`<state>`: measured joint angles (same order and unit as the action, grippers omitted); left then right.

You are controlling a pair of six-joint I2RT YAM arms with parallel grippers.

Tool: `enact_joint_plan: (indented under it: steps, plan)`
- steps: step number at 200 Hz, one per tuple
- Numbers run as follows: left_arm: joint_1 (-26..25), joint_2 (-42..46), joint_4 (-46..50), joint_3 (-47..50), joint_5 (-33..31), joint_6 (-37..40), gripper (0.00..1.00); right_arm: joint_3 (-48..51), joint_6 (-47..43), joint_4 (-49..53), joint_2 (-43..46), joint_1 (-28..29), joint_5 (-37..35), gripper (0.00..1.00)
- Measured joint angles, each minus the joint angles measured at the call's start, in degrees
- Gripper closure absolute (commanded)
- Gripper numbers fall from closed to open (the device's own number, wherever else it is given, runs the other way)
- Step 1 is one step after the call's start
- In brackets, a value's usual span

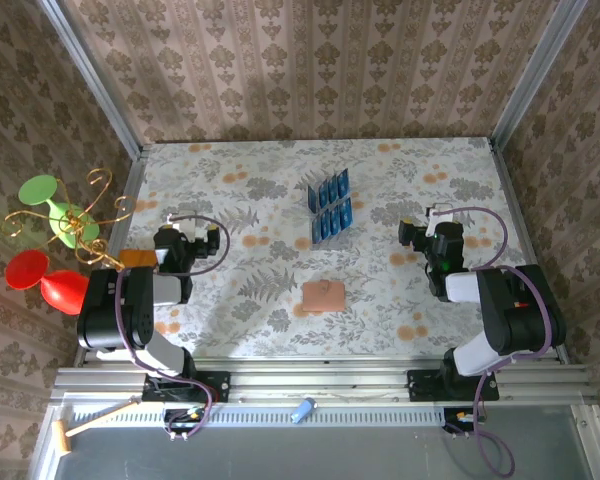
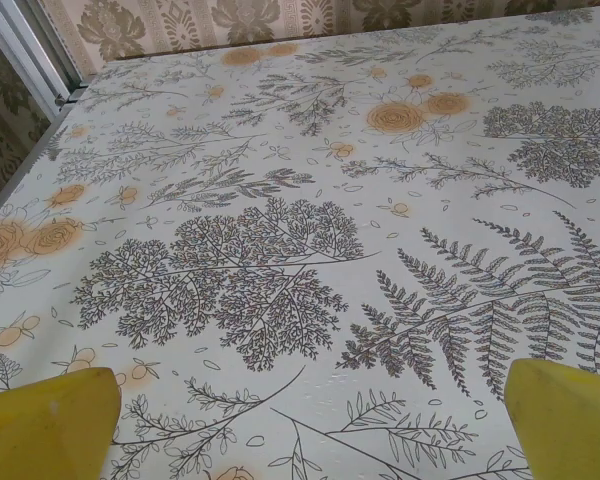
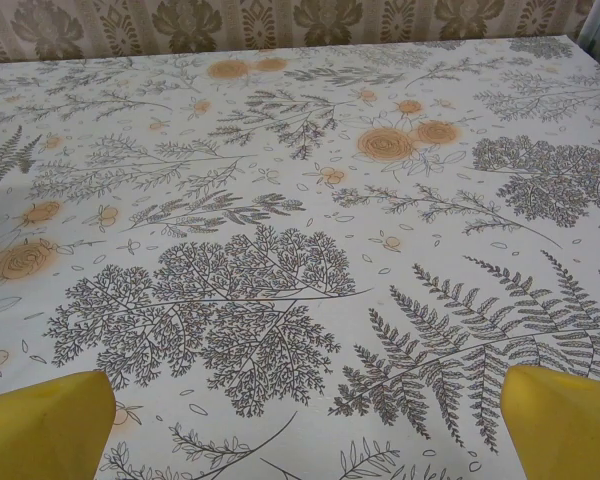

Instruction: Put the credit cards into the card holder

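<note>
Overhead view, lower edge: I see both arm bases bolted to the rail (image 1: 320, 385), one at lower left and one at lower right. Directly above them begins the flowered table (image 1: 240, 320).

Centre left and centre right: the left gripper (image 1: 183, 240) and the right gripper (image 1: 425, 238) are well apart, and both point toward the top of the frame.

Left wrist view: I read the left gripper (image 2: 305, 430) as released. Its yellow fingers (image 2: 45, 425) sit in the two bottom corners with bare tablecloth between them. Right wrist view: the right gripper (image 3: 300, 425) is the same, its yellow fingers (image 3: 565, 420) spread wide and grasping nothing.

Overhead view, just below centre: the wallet (image 1: 323, 296) is a small tan, pinkish-brown rectangle lying flat on the cloth. It lies between the two arms and touches neither. At this size I cannot tell whether it is folded shut.

Overhead view, upper centre: the cards (image 1: 330, 205) are small blue rectangles with pale markings, all alike. They stand on edge in two slanted rows, well apart from the wallet and from both grippers.

Top of the frame: the patterned wall (image 1: 320, 70) closes the scene.
</note>
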<state>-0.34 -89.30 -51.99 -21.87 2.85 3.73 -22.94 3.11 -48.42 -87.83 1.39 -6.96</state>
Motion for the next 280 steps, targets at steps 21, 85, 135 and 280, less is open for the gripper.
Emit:
enact_joint_plan:
  steps: [21, 85, 135, 280]
  plan:
    - [0.0, 0.0, 0.0, 0.0, 0.0, 0.0, 0.00, 0.0, 0.0, 0.0, 0.0, 0.0, 0.0, 0.00]
    - [0.1, 0.0, 0.0, 0.0, 0.5, 0.0, 0.00, 0.0, 0.0, 0.0, 0.0, 0.0, 0.0, 0.00]
    - [0.4, 0.0, 0.0, 0.0, 0.7, 0.0, 0.00, 0.0, 0.0, 0.0, 0.0, 0.0, 0.0, 0.00]
    - [0.4, 3.0, 6.3, -1.5, -0.7, -0.1, 0.00, -3.0, 0.1, 10.1, 4.8, 0.0, -0.4, 0.00]
